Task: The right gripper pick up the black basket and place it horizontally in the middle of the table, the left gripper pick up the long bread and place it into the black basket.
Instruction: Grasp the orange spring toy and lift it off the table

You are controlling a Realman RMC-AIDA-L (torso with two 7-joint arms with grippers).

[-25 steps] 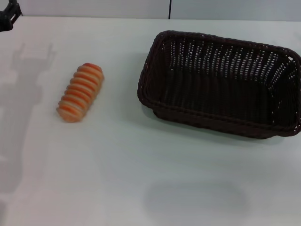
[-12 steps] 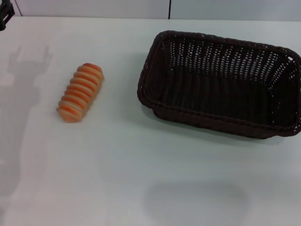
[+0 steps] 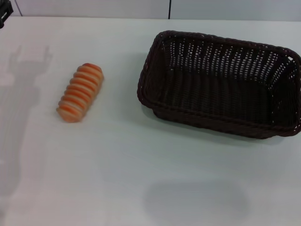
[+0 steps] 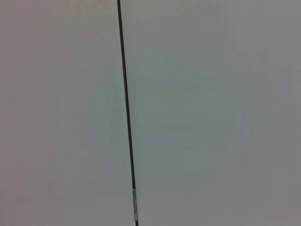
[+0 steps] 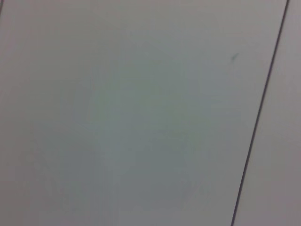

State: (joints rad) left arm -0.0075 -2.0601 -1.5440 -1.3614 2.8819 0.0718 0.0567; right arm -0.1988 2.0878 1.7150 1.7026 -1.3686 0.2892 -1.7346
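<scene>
- Left gripper [image 3: 3, 13]: only a small black portion shows at the far left corner of the head view, above the table [image 3: 141, 179]. Its finger opening cannot be determined, and no object is visible in its hold.
- Long bread [image 3: 80, 92]: lies on the table's left half, well apart from the left gripper, nearer the robot and slightly rightward of it. Its long axis runs diagonally.
- Black basket [image 3: 221, 82]: rests upright and empty on the table's right half, well apart from the bread. Its right end is cut off by the picture edge.
- Right gripper: not in view.
- Change from the earlier frames: the left gripper has withdrawn further toward the corner; bread and basket are unmoved.
- Both wrist views show only a pale flat surface crossed by a thin dark seam [image 4: 126, 103]; neither shows fingers or task objects.
</scene>
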